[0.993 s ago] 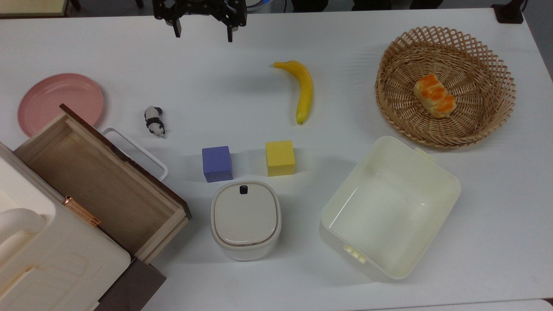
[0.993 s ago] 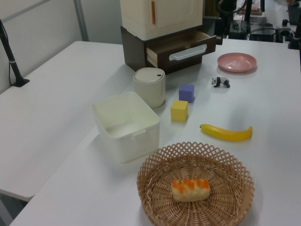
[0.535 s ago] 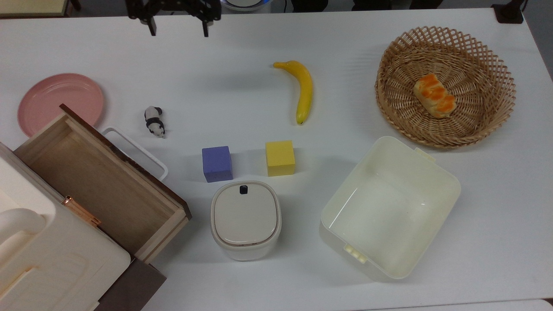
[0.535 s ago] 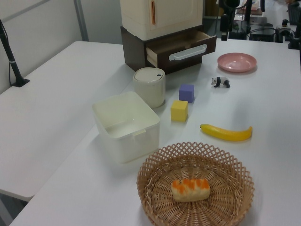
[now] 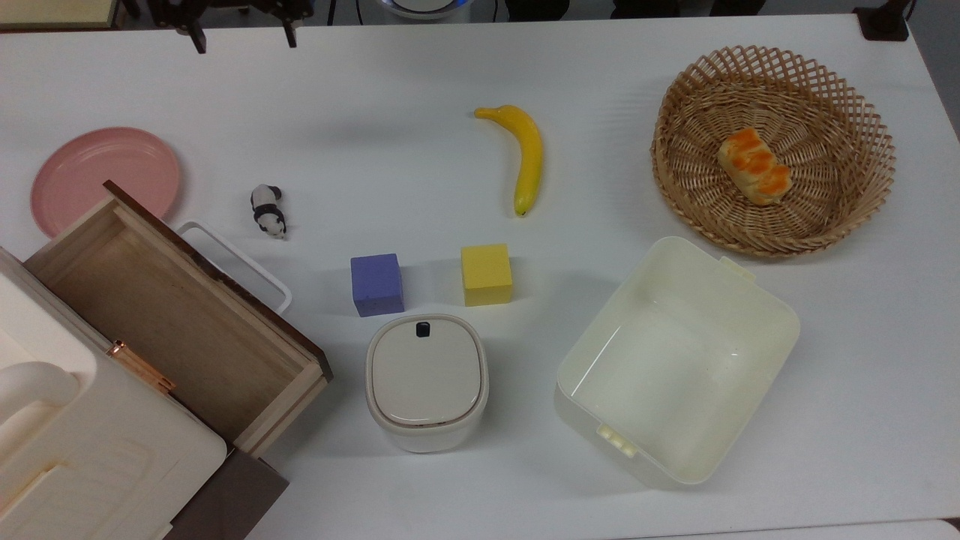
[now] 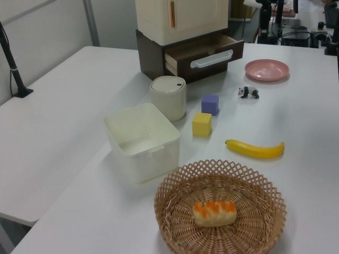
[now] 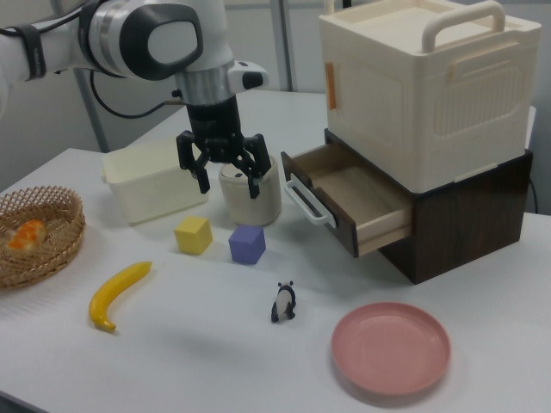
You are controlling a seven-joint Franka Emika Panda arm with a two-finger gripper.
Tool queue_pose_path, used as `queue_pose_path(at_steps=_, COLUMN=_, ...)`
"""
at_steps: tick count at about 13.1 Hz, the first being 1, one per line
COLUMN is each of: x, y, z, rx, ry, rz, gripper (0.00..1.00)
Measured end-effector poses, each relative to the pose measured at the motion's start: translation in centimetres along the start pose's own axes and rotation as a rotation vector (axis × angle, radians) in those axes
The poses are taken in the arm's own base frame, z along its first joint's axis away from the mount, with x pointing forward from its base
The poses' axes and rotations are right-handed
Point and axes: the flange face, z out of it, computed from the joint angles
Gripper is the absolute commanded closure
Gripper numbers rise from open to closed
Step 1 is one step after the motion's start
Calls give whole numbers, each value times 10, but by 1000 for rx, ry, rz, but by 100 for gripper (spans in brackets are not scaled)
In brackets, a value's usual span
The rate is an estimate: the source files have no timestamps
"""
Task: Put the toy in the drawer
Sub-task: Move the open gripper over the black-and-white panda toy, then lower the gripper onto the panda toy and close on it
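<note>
While the gripper (image 7: 229, 181) hangs in the air with its two fingers spread wide and nothing between them, the toy (image 5: 268, 211) stands untouched on the white table (image 5: 390, 112). Places are given from the toy. As the top view shows it, the gripper (image 5: 240, 36) is well apart from the toy, at the table's far edge toward the top view's top left. The drawer (image 5: 172, 315) stands pulled out of a dark brown cabinet (image 7: 465, 215), its wooden inside bare, toward the top view's lower left of the toy; the white loop handle (image 5: 240, 264) on its front lies near the toy without touching it. A cream box (image 7: 426, 86) with a carrying handle sits on top of the cabinet. A pink plate (image 5: 103, 176) lies to the top view's left of the toy. A purple cube (image 5: 376, 283) sits near the toy at the top view's lower right, and a yellow cube (image 5: 486, 274) sits beyond it. A lidded cream pot (image 5: 426, 379) stands below the cubes. A banana (image 5: 526, 154) lies to the top view's right of the toy, and still farther that way are a cream tub (image 5: 675, 360) and a wicker basket (image 5: 772, 146) holding a bread roll (image 5: 754, 165).
</note>
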Motion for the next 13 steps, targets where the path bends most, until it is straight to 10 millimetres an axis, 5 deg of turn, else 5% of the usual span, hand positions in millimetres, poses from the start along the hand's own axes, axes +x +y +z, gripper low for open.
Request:
queue_pose_path(at_steps=5, x=-9, y=18, z=24, rx=18, ry=-39, rz=-52, gripper=0)
queue_pose_path(at_steps=13, x=10, y=31, z=130, rx=6, ry=-33, rz=-170, gripper=0)
